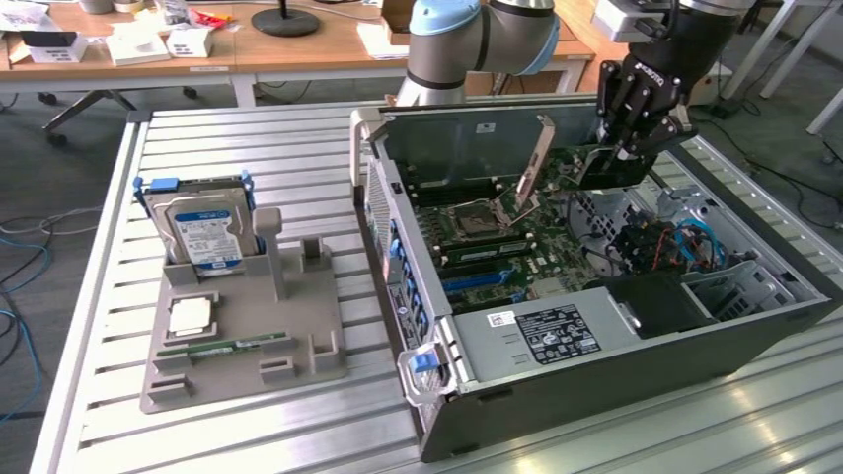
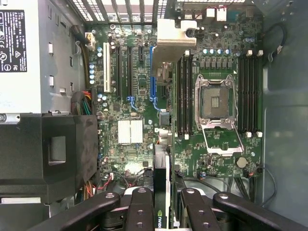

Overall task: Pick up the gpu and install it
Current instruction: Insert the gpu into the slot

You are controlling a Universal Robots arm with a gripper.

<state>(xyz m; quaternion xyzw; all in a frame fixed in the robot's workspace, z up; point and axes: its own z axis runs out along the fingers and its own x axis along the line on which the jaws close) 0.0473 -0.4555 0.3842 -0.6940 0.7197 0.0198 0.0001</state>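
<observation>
The gripper [image 1: 630,148] clamped the gpu [image 2: 161,178] edge-on between its fingers, the card hanging just below it over the motherboard [image 2: 139,82], needing to meet the blue slot [image 2: 152,72] squarely, untilted.

An open computer case [image 1: 593,395] lies on the table [image 1: 237,434] at the exterior view's right. Beside it, at the view's left, sits a holder tray [image 1: 310,326], with a hard drive [image 1: 204,232] standing upright at its back and a memory stick [image 1: 221,348] lying near its front. Inside the case, the end effector [image 1: 617,158] grips the gpu [image 1: 593,170] on edge over the motherboard [image 1: 527,247], behind the power supply [image 1: 547,336].
</observation>
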